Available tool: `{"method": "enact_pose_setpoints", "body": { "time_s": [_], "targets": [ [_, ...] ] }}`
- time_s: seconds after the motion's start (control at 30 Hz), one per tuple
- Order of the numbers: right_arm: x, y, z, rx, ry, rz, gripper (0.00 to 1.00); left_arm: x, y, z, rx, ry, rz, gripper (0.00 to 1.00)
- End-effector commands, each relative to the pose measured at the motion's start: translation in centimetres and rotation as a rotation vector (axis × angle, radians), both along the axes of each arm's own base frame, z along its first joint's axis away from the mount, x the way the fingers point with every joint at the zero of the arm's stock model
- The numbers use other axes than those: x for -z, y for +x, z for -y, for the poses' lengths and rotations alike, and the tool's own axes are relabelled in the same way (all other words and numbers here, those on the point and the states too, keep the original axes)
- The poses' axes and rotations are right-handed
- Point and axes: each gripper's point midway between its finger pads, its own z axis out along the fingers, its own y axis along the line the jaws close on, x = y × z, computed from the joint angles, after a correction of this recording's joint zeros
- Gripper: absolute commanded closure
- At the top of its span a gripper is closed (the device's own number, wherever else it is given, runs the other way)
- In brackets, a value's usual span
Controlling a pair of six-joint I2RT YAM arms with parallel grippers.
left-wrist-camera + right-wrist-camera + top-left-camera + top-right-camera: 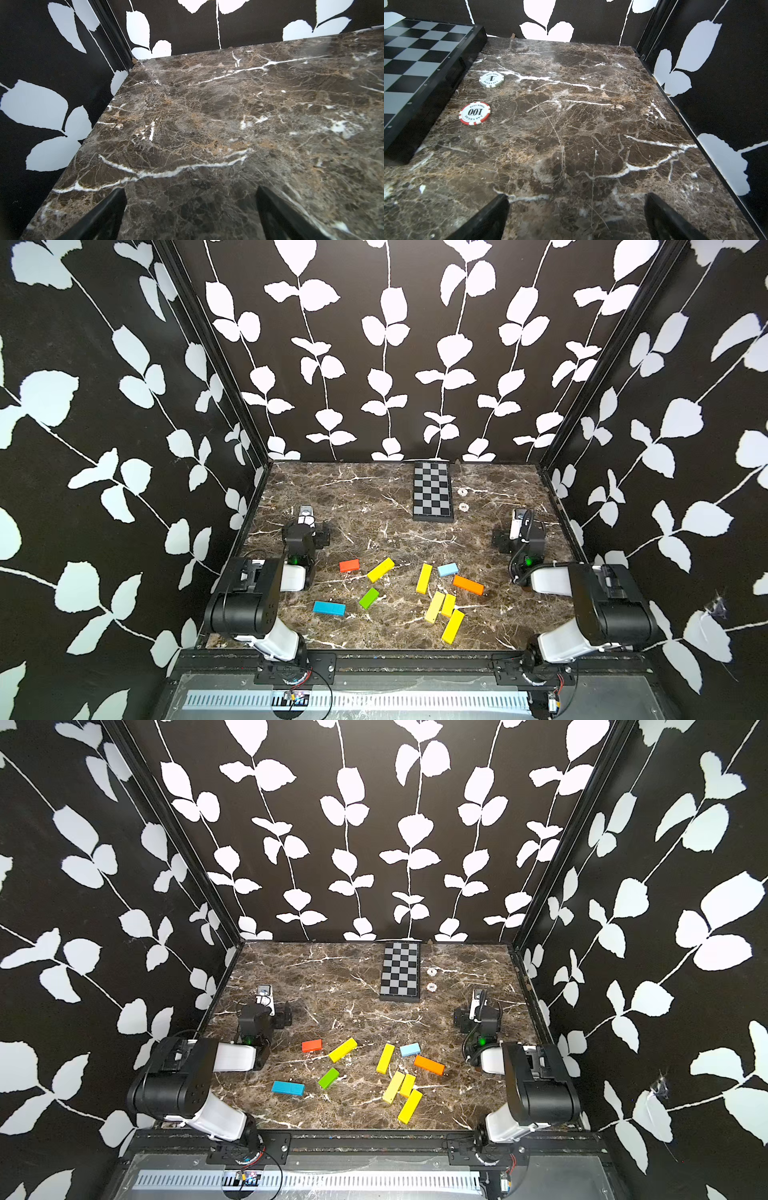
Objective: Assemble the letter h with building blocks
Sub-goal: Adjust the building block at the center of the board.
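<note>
Ten small, flat, solid-coloured building blocks (385, 1058) lie scattered on the near half of the dark marble worktop (374, 497), between the two arms. Toward the left sit a short red-orange block (349, 565), a slanted yellow block (380, 569) just beside it, a short green block (368, 598) and a long blue block (329, 608). Toward the right lie a long yellow block (424, 578), a short light blue block (448, 569), a long orange block (468, 585), and a pale yellow block (435, 607) touching a short yellow block (448, 605), with a front yellow block (452, 626) just below them. The left jaws and the right jaws both stand spread wide, holding nothing, over bare marble farther back, well apart from the blocks.
</note>
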Motion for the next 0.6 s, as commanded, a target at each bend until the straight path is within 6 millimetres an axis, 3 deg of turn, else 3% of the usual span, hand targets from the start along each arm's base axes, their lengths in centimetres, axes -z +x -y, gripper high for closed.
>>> {"method": "enact_pose_setpoints", "body": {
  "time_s": [0.0,0.57],
  "targets": [
    [-1.59,0.77,-0.49,-0.025,-0.008,0.055,0.01,-0.69,-0.04,0.09,0.011,0.001,0.021,0.01],
    [-1.53,0.76,-0.49,-0.024,-0.007,0.053,0.01,-0.68,0.01,-0.02,0.019,-0.013,0.018,0.01]
  ]
}}
